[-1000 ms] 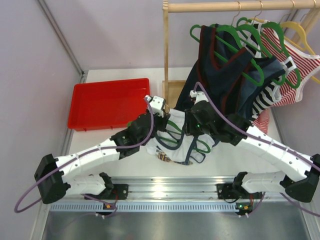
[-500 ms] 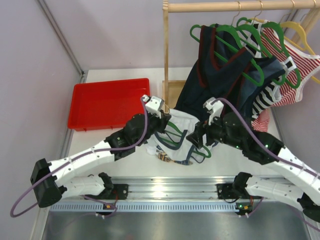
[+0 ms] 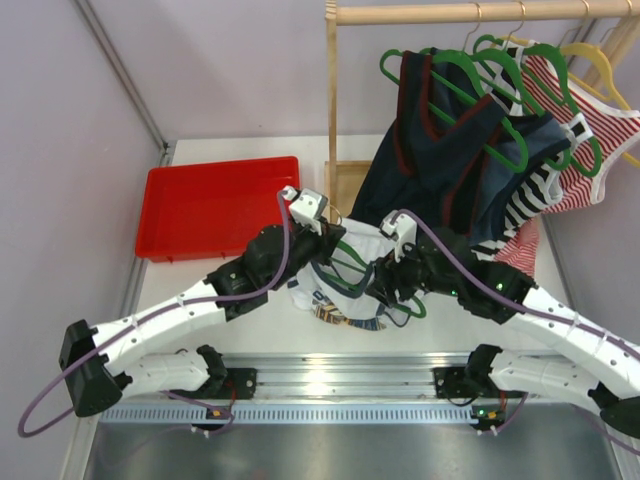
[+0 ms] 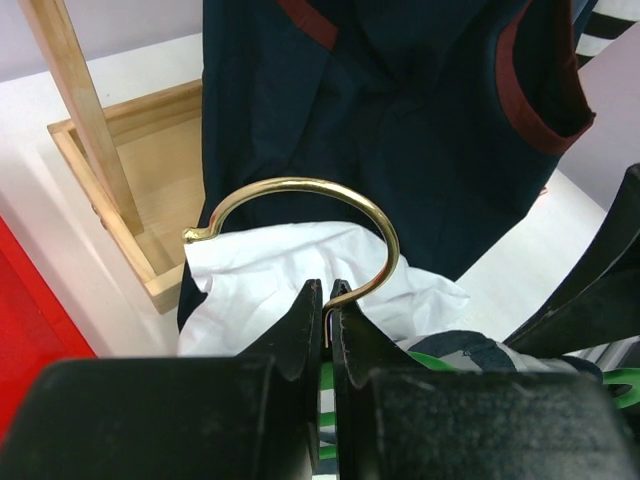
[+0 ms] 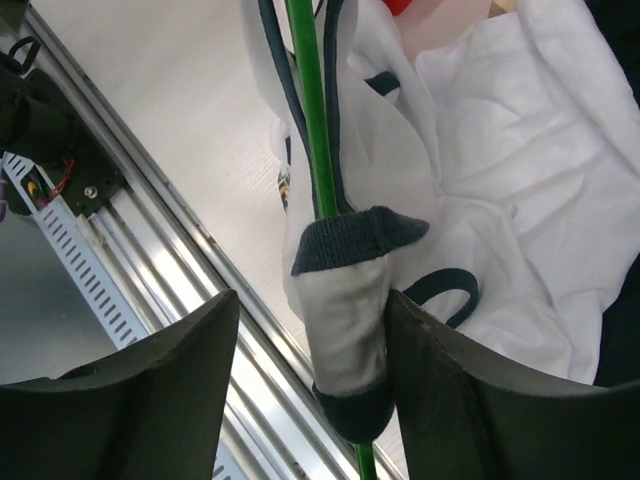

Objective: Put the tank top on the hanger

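Observation:
The white tank top [image 3: 366, 240] with navy trim lies bunched on the table, partly threaded on the green hanger [image 3: 346, 263]. My left gripper [image 3: 322, 238] is shut on the hanger's brass-coloured hook [image 4: 300, 185], pinching its stem [image 4: 326, 297] above the white cloth [image 4: 270, 270]. My right gripper [image 3: 386, 284] is open. In the right wrist view its jaws stand wide on either side of a navy-edged strap [image 5: 345, 300] that is wrapped over the green hanger arm [image 5: 308, 110]. The strap touches the right finger [image 5: 450, 370]. The chest graphic is mostly hidden.
A red tray [image 3: 215, 205] sits at the back left. A wooden rack [image 3: 331, 110] stands behind, carrying a dark navy top with red trim [image 3: 430, 150], a striped top [image 3: 590, 150], green hangers and a yellow hanger [image 3: 600, 60]. An aluminium rail [image 3: 330, 380] runs along the near edge.
My right gripper has moved down and towards the near edge, to the hanger's arm and the strap on it. My left gripper has kept hold of the hook, shifting only slightly.

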### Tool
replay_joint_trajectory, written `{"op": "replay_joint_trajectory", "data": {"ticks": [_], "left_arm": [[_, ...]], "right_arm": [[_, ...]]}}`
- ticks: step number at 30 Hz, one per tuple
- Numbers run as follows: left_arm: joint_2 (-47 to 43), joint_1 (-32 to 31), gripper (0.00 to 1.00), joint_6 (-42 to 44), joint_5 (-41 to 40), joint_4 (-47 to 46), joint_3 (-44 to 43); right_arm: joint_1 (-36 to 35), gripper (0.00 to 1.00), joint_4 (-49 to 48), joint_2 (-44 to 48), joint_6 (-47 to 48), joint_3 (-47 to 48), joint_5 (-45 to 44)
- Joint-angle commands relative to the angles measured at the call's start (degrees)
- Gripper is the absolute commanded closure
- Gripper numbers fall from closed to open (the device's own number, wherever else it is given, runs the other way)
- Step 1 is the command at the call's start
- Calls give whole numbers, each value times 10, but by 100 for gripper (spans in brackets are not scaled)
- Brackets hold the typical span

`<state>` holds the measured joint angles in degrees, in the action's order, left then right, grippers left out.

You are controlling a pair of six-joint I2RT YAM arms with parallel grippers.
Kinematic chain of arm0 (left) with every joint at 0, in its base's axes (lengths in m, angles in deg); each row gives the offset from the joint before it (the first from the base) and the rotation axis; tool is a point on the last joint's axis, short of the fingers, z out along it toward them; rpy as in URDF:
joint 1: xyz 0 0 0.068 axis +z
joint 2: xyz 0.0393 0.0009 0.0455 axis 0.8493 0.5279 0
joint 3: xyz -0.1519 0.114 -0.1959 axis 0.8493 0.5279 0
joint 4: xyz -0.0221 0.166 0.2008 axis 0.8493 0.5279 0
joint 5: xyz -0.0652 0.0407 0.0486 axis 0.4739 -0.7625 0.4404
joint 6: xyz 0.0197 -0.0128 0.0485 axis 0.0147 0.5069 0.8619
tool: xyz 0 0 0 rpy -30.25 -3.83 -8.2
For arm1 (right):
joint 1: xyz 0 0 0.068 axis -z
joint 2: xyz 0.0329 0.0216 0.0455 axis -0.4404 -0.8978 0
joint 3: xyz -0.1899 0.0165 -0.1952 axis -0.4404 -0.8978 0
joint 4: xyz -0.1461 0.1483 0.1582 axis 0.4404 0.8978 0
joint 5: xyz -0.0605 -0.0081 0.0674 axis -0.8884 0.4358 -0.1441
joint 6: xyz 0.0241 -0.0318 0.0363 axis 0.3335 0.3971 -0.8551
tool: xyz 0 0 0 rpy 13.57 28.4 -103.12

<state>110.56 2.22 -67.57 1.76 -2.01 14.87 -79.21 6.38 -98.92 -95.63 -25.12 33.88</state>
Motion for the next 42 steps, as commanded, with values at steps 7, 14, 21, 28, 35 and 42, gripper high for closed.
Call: {"op": "replay_joint_trajectory", "data": {"ticks": [7,14,21,28,35,42], "left_arm": [[-11,1,100,-4,16,-22,-53],[-3,1,100,-6,21,-6,-90],[13,1,57,-2,15,60,-182],[16,1,22,15,0,113,-285],[13,0,21,39,-16,157,-368],[5,0,25,25,-56,172,-369]], "right_arm": [[4,56,-44,-6,9,-7,-11],[4,100,-41,25,-2,17,-57],[4,100,-40,87,-17,43,-102],[4,100,-7,99,-28,108,-151],[4,100,135,-8,10,327,-196],[4,100,239,-107,30,584,-256]]}}
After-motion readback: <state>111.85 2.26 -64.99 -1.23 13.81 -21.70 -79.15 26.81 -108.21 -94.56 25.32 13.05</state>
